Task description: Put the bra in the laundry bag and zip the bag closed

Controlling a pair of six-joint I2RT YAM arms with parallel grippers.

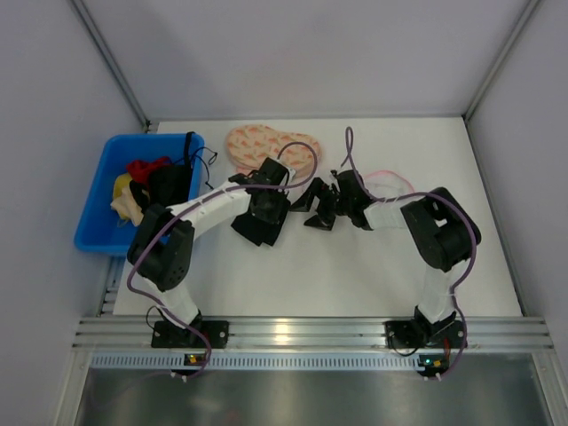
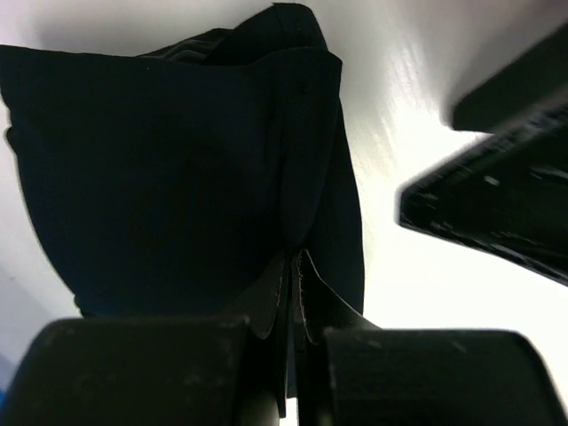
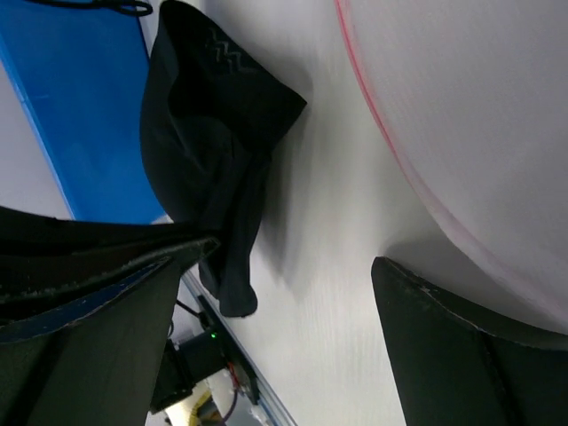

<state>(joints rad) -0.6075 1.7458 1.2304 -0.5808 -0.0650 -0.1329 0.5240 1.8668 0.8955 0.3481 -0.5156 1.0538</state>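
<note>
left gripper [image 2: 291, 288]: clamped on the bra [image 2: 177, 169], a fold pinched between the pads.
bra axis: runs straight out from those fingers, bunched.
laundry bag [image 3: 479, 106]: we see the bra to its left, apart, no contact.
right gripper [image 3: 295, 257]: jaws wide and empty, between bra and laundry bag, the nearer arm to it.
next move: we judge the right gripper comes in to grasp the bra; the laundry bag's opening we can't see.
</note>
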